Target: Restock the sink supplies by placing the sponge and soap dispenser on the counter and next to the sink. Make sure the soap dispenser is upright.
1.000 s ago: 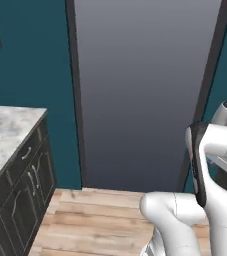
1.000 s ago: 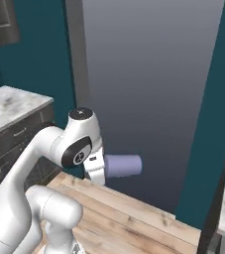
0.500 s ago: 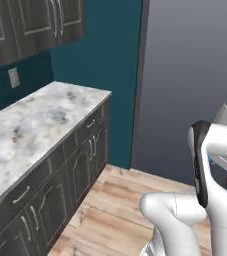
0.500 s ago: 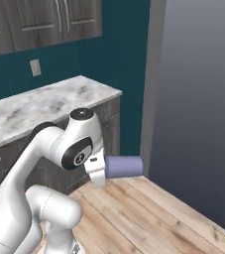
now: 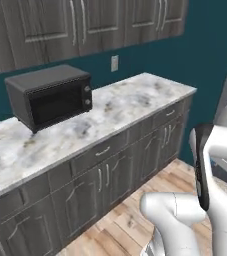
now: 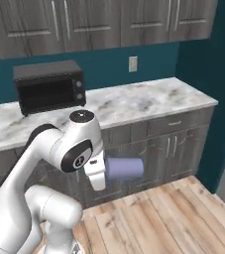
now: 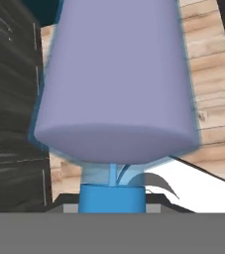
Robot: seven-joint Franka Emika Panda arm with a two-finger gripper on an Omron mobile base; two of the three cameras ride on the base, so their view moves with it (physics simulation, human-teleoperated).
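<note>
Hand view: smooth rounded lavender soap dispenser (image 7: 115, 84), blue pump.

Soap dispenser (image 7: 116, 79) smooth matt plastic; counter (image 5: 110, 107) veined marble.

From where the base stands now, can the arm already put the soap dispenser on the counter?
Probably not yet. The claw holds the soap dispenser on its side, low before the cabinet doors, under the counter edge. The arm must lift it and turn it upright first.

White-grey marble counter (image 5: 135, 102) over dark cabs, black toaster oven (image 5: 50, 95) on top near wall
</note>
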